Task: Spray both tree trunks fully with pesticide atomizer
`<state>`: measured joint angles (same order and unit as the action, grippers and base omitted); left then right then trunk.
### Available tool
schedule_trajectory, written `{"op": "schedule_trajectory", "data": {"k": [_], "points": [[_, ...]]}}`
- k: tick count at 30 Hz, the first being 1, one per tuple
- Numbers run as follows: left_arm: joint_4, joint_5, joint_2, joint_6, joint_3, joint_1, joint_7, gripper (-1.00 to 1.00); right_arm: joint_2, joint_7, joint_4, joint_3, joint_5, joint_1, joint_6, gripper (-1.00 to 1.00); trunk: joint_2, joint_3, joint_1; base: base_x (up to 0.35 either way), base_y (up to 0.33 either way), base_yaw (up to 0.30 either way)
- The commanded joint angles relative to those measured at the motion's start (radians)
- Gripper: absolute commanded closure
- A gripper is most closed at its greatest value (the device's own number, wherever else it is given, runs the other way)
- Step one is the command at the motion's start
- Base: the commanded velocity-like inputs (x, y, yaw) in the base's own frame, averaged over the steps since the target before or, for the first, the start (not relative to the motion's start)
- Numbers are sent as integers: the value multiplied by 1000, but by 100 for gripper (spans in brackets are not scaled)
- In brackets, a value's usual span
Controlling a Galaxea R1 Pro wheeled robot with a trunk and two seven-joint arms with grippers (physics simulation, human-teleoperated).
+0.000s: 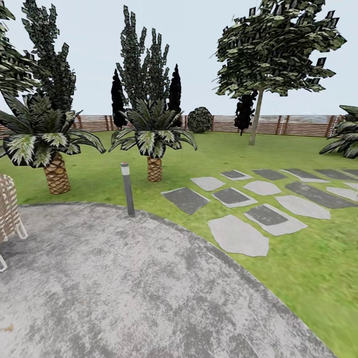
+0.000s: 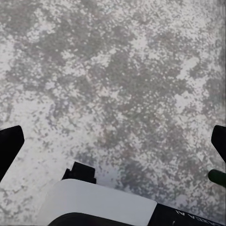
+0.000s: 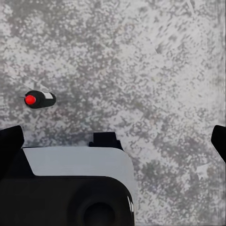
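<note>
The pesticide atomizer (image 3: 40, 99) is standing on the grey paving (image 1: 124, 288), just beside the right gripper (image 3: 113, 141), whose jaws are spreading wide. The left gripper (image 2: 113, 146) is hanging equally spread over bare paving. Several trees are waiting well beyond, near the fence (image 1: 298, 125).

Mottled grey paving (image 1: 124, 283) curves against green lawn (image 1: 298, 278). Flat stepping stones (image 1: 238, 234) cross the grass. A bollard lamp (image 1: 128, 188) stands at the paving edge; slatted fence (image 1: 298, 125) behind, pale sky (image 1: 199, 30) above.
</note>
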<state>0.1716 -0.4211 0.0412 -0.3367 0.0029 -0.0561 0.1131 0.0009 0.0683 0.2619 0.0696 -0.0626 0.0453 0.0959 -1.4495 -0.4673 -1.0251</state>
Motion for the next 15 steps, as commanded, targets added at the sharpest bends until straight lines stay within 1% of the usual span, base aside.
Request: {"op": "schedule_trajectory", "data": {"k": [1, 4, 6, 15], "points": [[-1, -10, 0, -2, 0, -1, 8, -100, 1, -1, -1, 7, -6, 1, 4, -100, 0, -1, 0, 0, -274, 11], [-1, -10, 0, -2, 0, -1, 8, -100, 1, -1, -1, 7, -6, 1, 4, -100, 0, -1, 0, 0, -276, 79], [-1, -10, 0, -2, 0, -1, 8, -100, 1, 0, -1, 7, -7, 1, 4, -100, 0, -1, 0, 0, -279, 190], [-1, -10, 0, -2, 0, -1, 8, -100, 1, 1, -1, 7, -8, 1, 4, -100, 0, -1, 0, 0, -281, 259]]}}
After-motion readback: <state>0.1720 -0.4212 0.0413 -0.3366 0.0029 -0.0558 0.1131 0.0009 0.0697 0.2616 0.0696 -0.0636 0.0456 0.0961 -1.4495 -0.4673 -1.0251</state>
